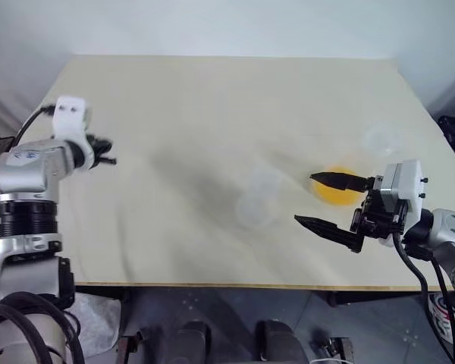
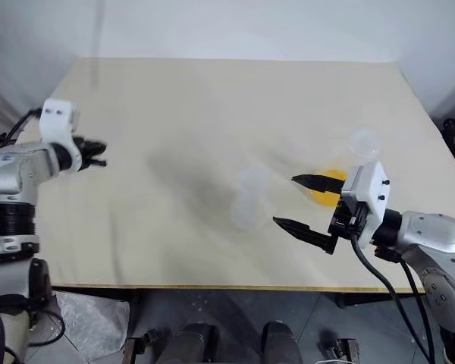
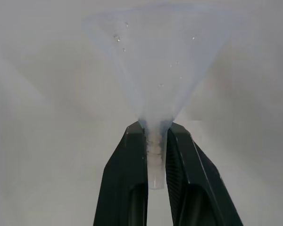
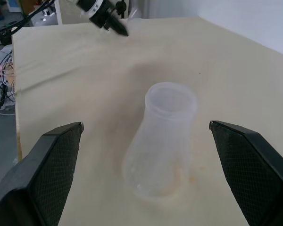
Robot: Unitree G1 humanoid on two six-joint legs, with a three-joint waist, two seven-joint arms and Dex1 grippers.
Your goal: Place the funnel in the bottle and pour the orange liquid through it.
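Note:
In the left wrist view the clear funnel (image 3: pixel 155 70) is pinched by its short spout, and my left gripper (image 3: pixel 155 129) is shut on it. That gripper (image 1: pixel 102 155) hangs over the table's left side. The frosted cone-shaped bottle (image 1: pixel 258 199) stands upright near the table's middle, neck up and mouth uncovered (image 4: pixel 171 101). My right gripper (image 1: pixel 303 199) is open just to the right of the bottle, fingers spread wide and pointing at it, touching nothing. The orange liquid (image 1: pixel 337 188) shows as a bright patch in a clear vessel behind the right fingers.
The pale wooden table (image 1: pixel 212 98) has wide bare room between the left gripper and the bottle. The faint clear round mouth of the orange liquid's vessel (image 1: pixel 381 139) shows at the far right, beyond the liquid. The table's front edge runs just below the right gripper.

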